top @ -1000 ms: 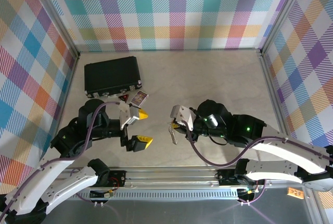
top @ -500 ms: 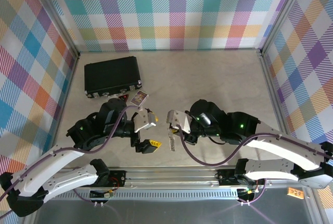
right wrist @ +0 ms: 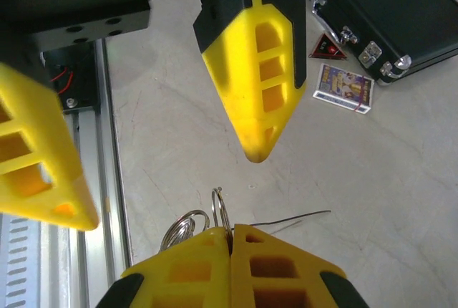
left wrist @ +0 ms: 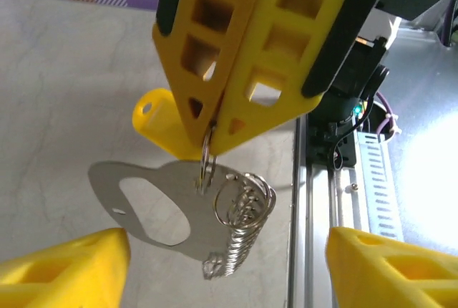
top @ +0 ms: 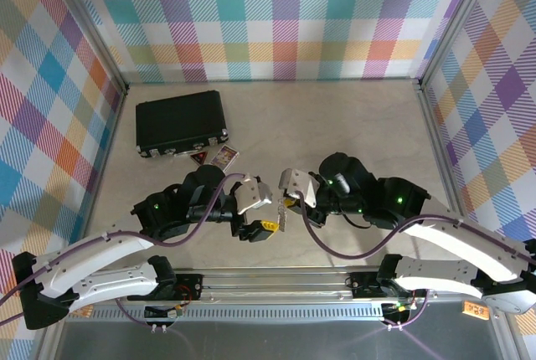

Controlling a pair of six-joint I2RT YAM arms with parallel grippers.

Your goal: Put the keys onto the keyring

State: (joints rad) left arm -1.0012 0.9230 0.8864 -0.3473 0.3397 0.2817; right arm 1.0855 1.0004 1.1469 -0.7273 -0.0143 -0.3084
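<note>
Left gripper [top: 263, 211]: has swung in from the left over the last second to meet the right arm. Its jaws have narrowed from their widest but are apart, clamping nothing.
Right gripper [top: 286, 203]: position barely changed, fingers pressed together on a small ring at the top of the keyring [left wrist: 154, 211].
Keyring: hangs clear of the table under the right fingertips, between the left gripper's two fingertips [left wrist: 68, 268] and touching neither.
Key [left wrist: 159, 123]: its yellow head sits just behind the hanging plate; I cannot tell whether it is already threaded.
Meaning: a two-handed step looks about to start, probably a grasp on the bundle.
Left wrist view: shows the flat plate, its oblong hole and the coil of small rings [left wrist: 243, 211].
Right wrist view: shows the plate only edge-on, but shows both left fingers [right wrist: 261, 86] well apart.
Black case [top: 182, 122]: far left, unmoved, with cards [right wrist: 345, 87] beside it.
</note>
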